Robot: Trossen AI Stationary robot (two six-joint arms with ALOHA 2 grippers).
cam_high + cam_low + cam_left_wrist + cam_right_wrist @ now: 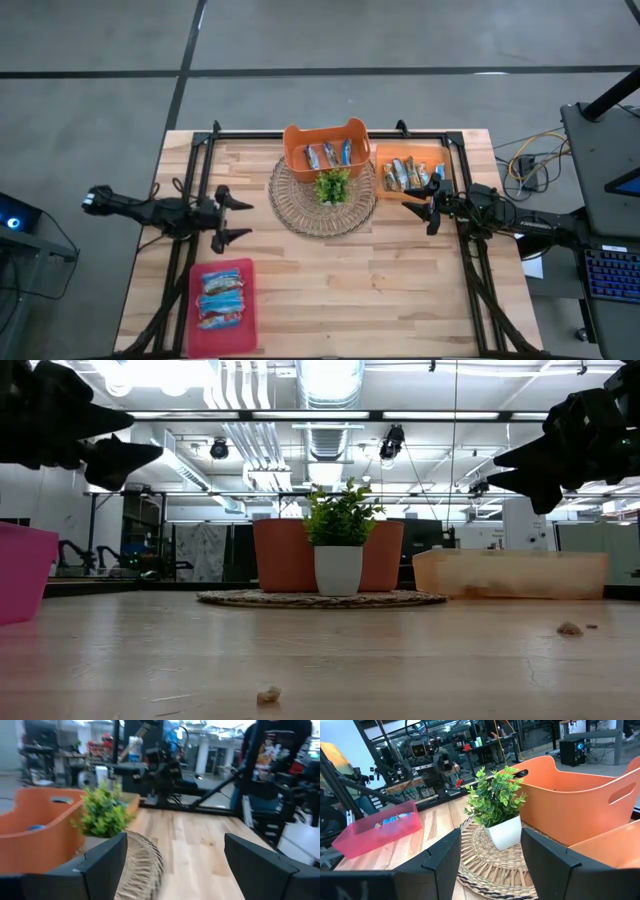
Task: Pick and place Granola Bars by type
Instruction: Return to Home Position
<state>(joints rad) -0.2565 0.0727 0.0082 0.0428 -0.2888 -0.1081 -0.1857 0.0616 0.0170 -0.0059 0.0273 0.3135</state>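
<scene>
While left gripper (247, 219) and right gripper (420, 207) hang open, granola bars (222, 297) sit binned

Pale wooden table (380, 290), woven wicker mat (300, 208), glossy wrapped bars (222, 298), translucent pink plastic bin (365, 838)

From above, the left arm (150, 210) lies stretched out at nine o'clock, almost level, with its forearm running toward three o'clock. The left gripper (240, 220) faces inward, its two fingers (100, 865) spread wide with nothing between them. Opposite, at three o'clock, the right arm (520, 222) reaches toward nine o'clock, angled a little toward ten. The right gripper (415, 208) is also spread apart and empty, with a clear gap between its dark fingers (440, 860). From low down, both grippers hang high, tips pointing at each other, well apart.
</scene>
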